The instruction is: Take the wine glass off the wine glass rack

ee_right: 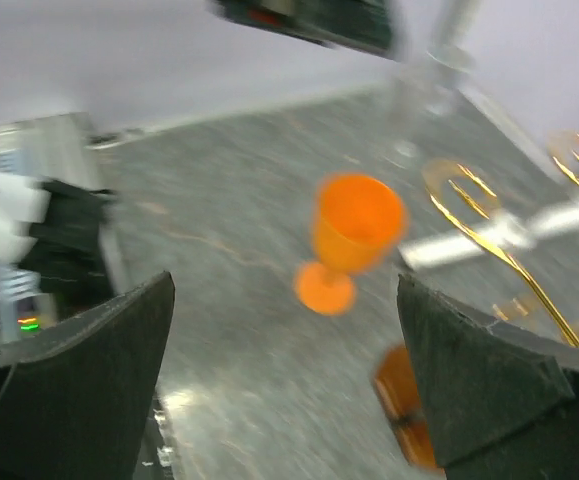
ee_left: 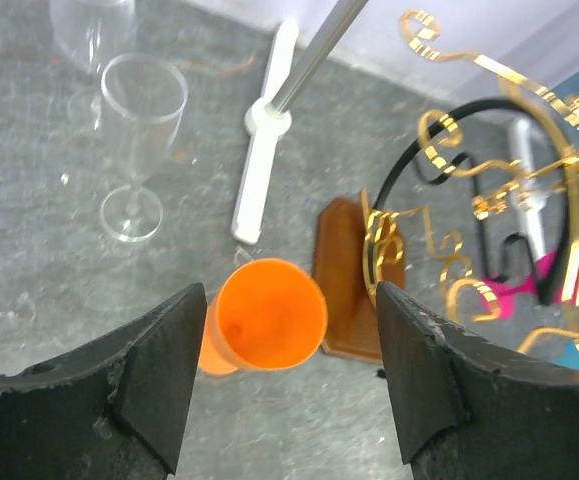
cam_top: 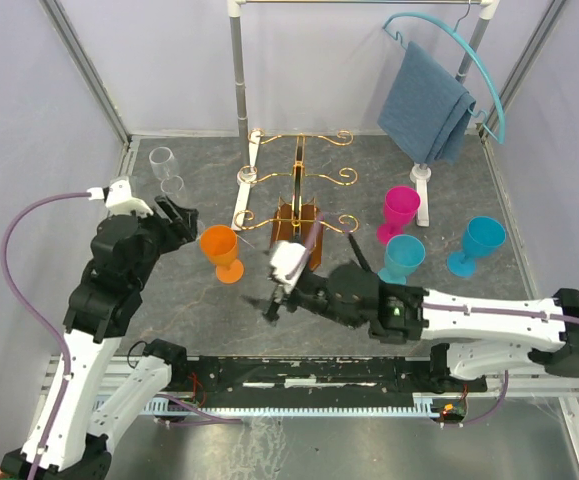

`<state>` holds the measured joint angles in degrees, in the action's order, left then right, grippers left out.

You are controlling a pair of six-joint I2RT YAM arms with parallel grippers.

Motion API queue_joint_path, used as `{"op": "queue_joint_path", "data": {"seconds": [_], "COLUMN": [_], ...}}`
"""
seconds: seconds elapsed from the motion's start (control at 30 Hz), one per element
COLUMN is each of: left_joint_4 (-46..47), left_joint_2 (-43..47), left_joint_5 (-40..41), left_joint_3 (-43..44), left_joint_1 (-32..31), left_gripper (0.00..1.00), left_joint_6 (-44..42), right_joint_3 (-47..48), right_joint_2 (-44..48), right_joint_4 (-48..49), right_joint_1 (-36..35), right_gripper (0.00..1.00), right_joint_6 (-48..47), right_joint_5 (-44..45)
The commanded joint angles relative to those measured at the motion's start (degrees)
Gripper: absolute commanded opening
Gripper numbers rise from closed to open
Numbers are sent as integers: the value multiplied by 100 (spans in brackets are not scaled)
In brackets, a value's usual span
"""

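The orange wine glass [cam_top: 219, 248], centre-left beside the wine glass rack [cam_top: 297, 175], looks light, stiff and slick, so grip its stem; the left hand [ee_left: 289, 290] and right hand [ee_right: 284, 285] gape apart, empty.

No legible text anywhere, seemingly.

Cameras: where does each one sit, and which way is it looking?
Top external: above and behind the arms, looking down at the table; both arms show.
Left wrist: on the left arm, looking past the open left gripper at the orange goblet and wine glass rack.
Right wrist: on the right arm, looking past the open right gripper at the goblet.
All three share the orange goblet.
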<state>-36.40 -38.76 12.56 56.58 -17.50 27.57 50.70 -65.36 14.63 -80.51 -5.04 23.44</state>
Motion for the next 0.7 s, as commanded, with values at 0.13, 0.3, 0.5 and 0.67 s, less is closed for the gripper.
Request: {"op": "queue_joint_path", "data": {"seconds": [0.13,0.3,0.5,0.67], "left_joint_4": [479,737,506,546], "left_joint_2": [-733,-989,-1713,-2360], "left_joint_5": [-501,-419,-63,504], "left_joint_3": [491,753,1801,2564], "left_joint_1": [-31,-32,-35,-15], "left_gripper": [87,92,98,99], "left_joint_6": [-36,-134,-437,-881], "right_joint_3": [3792,5398,6689,5849], "right_joint_2": [-1235,-1673,-2341,-2118], "right_joint_4": [-4466,-5408,-6607,-6432], "right_joint_1": [170,2338,5295,6282], "right_gripper": [100,100,100,100], "right_joint_6": [695,1724,2546,2706], "right_joint_5": [-987,-205,-1809,-2218]}}
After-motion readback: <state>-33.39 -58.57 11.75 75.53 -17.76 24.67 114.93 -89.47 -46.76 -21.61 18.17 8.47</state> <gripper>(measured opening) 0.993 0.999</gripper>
